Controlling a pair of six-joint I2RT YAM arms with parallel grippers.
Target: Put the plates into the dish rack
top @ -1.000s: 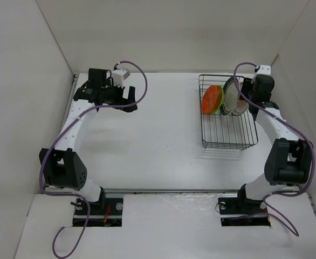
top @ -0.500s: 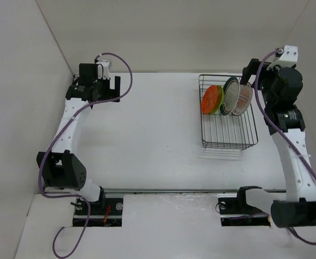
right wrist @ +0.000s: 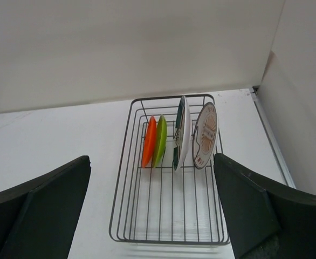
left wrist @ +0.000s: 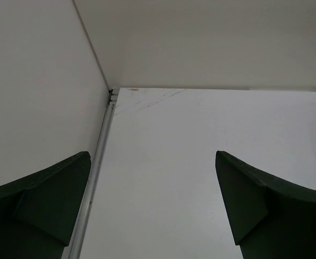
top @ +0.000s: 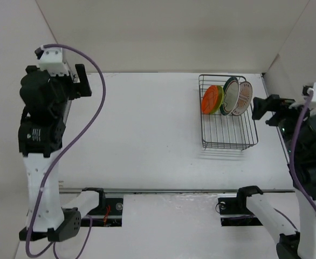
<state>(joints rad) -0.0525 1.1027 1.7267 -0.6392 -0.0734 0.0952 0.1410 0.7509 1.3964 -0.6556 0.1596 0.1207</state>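
The dark wire dish rack (top: 228,136) stands at the far right of the table, also in the right wrist view (right wrist: 169,216). All four plates stand on edge in its far end. From left to right they are the orange plate (top: 211,99) (right wrist: 149,141), the lime green plate (top: 219,103) (right wrist: 160,140), the white plate with the dark green rim (top: 231,96) (right wrist: 181,134) and the patterned white plate (top: 244,99) (right wrist: 206,135). My right gripper (top: 261,108) (right wrist: 151,157) is open and empty, raised just right of the rack. My left gripper (top: 81,81) (left wrist: 152,156) is open and empty, raised at the far left.
White walls enclose the table on the left, back and right. A metal rail (left wrist: 96,178) runs along the table's left edge below my left gripper. The near half of the rack holds no plates.
Both arms have risen and pulled back. The right gripper let go of the patterned plate and moved away to the rack's right. The left gripper lifted off the far left of the table.
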